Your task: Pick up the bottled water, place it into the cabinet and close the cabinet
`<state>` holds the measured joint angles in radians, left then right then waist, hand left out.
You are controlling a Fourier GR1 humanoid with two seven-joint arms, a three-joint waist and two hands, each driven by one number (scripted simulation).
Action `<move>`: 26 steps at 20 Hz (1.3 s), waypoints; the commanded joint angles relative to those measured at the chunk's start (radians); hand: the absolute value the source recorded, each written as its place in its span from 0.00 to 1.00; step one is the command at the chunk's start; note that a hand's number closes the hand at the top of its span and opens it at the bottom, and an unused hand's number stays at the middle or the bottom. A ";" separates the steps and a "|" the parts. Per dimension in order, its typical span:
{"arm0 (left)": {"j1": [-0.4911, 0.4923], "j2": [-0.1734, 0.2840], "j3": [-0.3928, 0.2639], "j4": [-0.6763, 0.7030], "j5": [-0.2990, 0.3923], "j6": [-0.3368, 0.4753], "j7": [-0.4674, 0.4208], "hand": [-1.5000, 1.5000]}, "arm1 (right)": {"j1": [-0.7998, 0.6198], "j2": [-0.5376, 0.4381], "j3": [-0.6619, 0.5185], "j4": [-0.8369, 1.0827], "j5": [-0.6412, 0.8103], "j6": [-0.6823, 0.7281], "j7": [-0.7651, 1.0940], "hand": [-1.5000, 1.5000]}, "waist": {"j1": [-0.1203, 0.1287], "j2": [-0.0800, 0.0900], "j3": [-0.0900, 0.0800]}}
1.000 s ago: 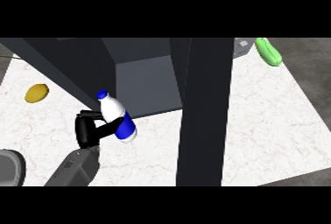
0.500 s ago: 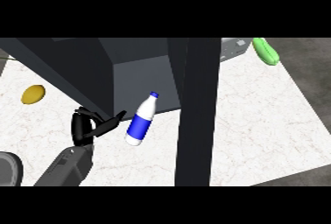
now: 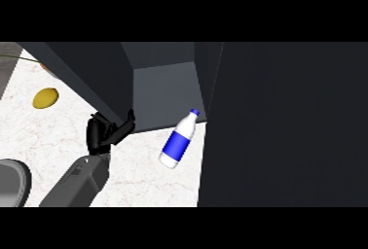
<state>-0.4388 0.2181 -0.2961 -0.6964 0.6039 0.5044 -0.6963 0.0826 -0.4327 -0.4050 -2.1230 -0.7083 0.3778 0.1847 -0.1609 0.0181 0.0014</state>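
Bottled water: I see the water bottle (image 3: 178, 140) lying on the white marble counter (image 3: 144, 175), white with a blue label and blue cap, tilted so the cap points toward 1 o'clock. Its cap end sits at the front edge of the cabinet opening; the body lies outside on the counter.

Left hand: my left hand (image 3: 104, 132) shows at about 9 o'clock from the bottle, apart from it, not touching it. Its fingers are spread and relaxed, holding nothing, with the fingertips up against the lower edge of the dark panel on the cabinet's left.

Left forearm: the grey forearm (image 3: 78, 182) comes in from the lower edge, toward 7 o'clock of the hand.

Right hand: I cannot find it anywhere in the head view.

Cabinet: the cabinet (image 3: 164, 85) stands open at 12 o'clock from the bottle, grey inside. I cannot tell whether the bottle's cap reaches past its floor edge.

Dark panel on the right: a broad dark surface (image 3: 287, 126), likely the cabinet door, fills the right side, just beside the bottle at its 3 o'clock.

Yellow object: a small rounded yellow item (image 3: 45, 97), perhaps a lemon, lies on the counter at 10 o'clock from my hand.

Lower left corner: a grey curved rim (image 3: 14, 182) shows at the edge; I cannot tell what it is.
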 commanded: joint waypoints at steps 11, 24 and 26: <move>-0.166 -0.210 -0.053 -0.064 0.036 -0.198 -0.015 1.00 | 0.088 -0.014 -0.013 -0.096 0.002 0.025 0.041 0.00 | 0.064 -0.024 -0.004; -0.004 -0.188 -0.123 -0.180 0.042 -0.415 -0.014 1.00 | 0.211 0.001 -0.017 -0.272 -0.096 0.044 0.108 1.00 | 0.141 -0.030 -0.001; 0.022 -0.148 -0.138 -0.257 0.039 -0.427 0.052 0.00 | 0.259 0.022 -0.012 -0.336 -0.089 0.044 0.127 1.00 | 0.147 -0.028 -0.001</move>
<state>-0.4275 0.0645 -0.3919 -0.8379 0.6550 0.1259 -0.6944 0.2572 -0.4442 -0.4114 -2.3151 -0.7704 0.4329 0.2696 -0.0247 -0.0087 0.0005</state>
